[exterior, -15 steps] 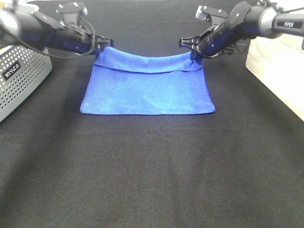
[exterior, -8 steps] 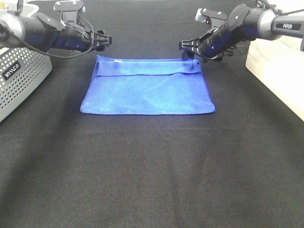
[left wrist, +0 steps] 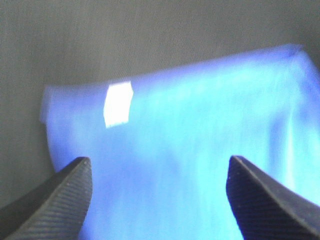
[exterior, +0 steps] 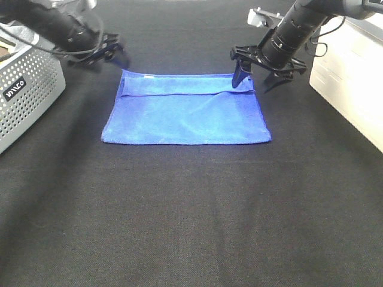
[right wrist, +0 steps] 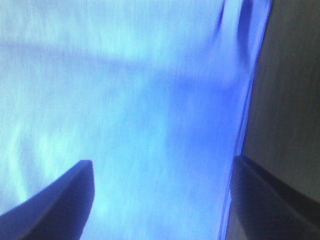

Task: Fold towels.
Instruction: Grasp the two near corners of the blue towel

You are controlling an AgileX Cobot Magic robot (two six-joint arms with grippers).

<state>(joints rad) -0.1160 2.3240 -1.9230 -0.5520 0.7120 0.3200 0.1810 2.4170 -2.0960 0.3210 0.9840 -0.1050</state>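
At far corners of flat blue towel (exterior: 185,113), left jaws, right jaws, both wide apart, empty.

So I'm counting exactly one blue towel (exterior: 185,113) lying on the table (exterior: 191,215); it's carrying one little white tag (left wrist: 118,104), and one folded-over band is running along its far edge; two end effectors are showing up, the left end effector (exterior: 112,52) and the right end effector (exterior: 254,76); each wrist view is showing only towel and table; I'm also seeing one grey perforated box (exterior: 27,95) sitting on the left and one pale box (exterior: 353,84) sitting on the right; just the one black-topped table is holding it all
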